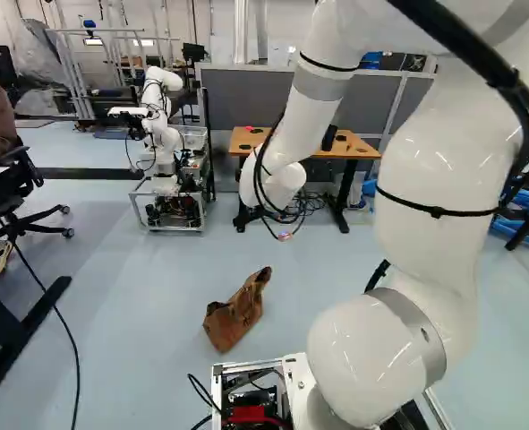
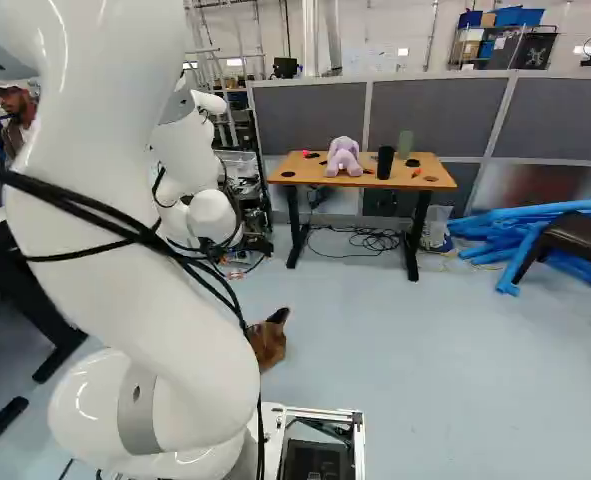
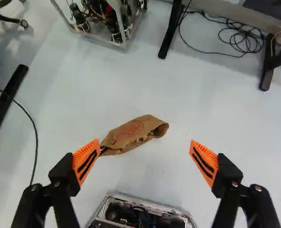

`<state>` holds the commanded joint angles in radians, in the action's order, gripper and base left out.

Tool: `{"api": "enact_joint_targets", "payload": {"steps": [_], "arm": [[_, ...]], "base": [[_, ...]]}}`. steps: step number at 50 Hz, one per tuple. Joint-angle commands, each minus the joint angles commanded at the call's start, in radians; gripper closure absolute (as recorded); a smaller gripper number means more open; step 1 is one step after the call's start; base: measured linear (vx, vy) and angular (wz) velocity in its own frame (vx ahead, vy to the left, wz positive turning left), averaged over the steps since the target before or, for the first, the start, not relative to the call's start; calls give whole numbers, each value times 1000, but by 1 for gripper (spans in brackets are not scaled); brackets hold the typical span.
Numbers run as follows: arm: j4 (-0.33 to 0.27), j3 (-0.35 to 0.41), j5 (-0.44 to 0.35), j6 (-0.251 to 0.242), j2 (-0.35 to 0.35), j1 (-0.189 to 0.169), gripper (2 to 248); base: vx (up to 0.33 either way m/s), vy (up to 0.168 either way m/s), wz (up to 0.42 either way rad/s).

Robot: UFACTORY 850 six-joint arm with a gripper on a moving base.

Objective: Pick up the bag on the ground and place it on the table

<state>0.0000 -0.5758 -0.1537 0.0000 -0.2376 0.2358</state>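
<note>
Bag [image 3: 130, 135] on floor [image 3: 216, 118], ahead of gripper [image 3: 144, 142], fingers [image 3: 85, 161] spread wide

In the right base view: on the floor [image 2: 405, 340] at six o'clock, a paper bag [image 2: 268, 345]; at one o'clock, a tabletop [image 2: 435, 178] with a plush toy [image 2: 343, 157], a cup [image 2: 385, 162] at its three o'clock; cables [image 2: 377, 240] beneath, a partition [image 2: 435, 110] behind. At three, a chair [image 2: 585, 237]. In the left base view, another robot [image 1: 163, 143] at ten.
</note>
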Motion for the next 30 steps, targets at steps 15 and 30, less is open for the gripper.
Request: {"api": "enact_joint_targets", "payload": {"steps": [15,30], "arm": [[0,-101,158,0,-121,33,3],[0,-206,315,0,-236,58,3]], "base": [[0,0,0],[0,0,0]]}}
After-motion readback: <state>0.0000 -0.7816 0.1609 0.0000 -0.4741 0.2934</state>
